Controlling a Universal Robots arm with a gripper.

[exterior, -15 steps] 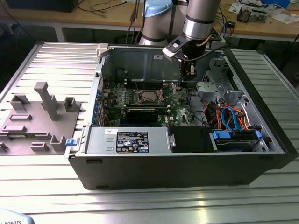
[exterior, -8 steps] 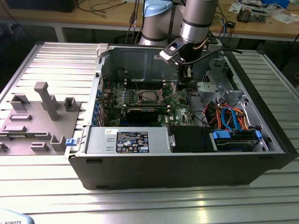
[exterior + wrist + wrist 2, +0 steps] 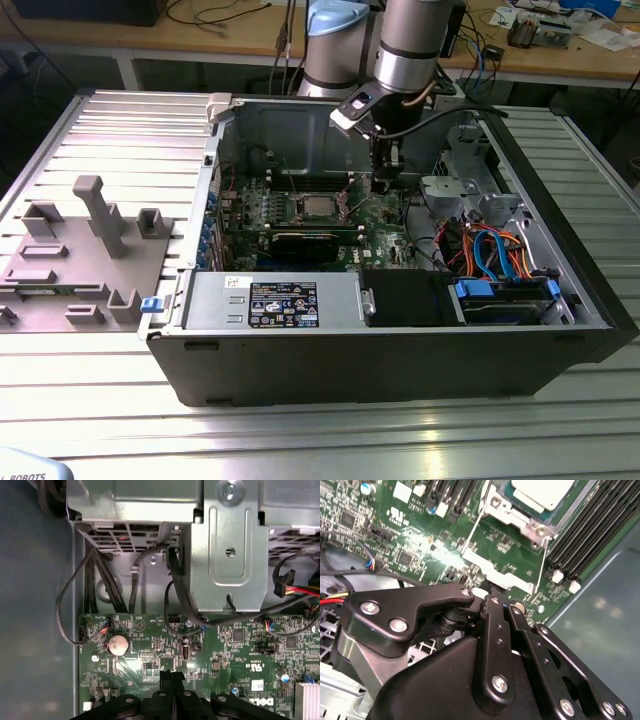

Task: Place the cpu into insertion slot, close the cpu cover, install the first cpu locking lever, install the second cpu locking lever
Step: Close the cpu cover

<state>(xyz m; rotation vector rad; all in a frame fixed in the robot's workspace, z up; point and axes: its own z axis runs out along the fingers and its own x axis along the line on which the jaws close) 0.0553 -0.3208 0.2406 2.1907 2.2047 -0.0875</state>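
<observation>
1. Noted black jointed metal tool (image 3: pixel 502 604) pressed together at its tips, pinching nothing visible, low over the green circuit board (image 3: pixel 510 550).
2. Located small square silver-grey cpu (image 3: pixel 545 491) lying flat beyond the tool's tips, apart from them, with thin silvery cpu cover (image 3: pixel 517 517) standing open on the side toward the tool.
3. Observed thin-armed raised cpu cover (image 3: pixel 543 560) between tool and cpu; cannot confirm contact.
4. Judged cover-closing stage in hand: recommend bearing on the cover's free edge only, swinging it steadily down over the cpu, keeping off neighbouring components.
</observation>
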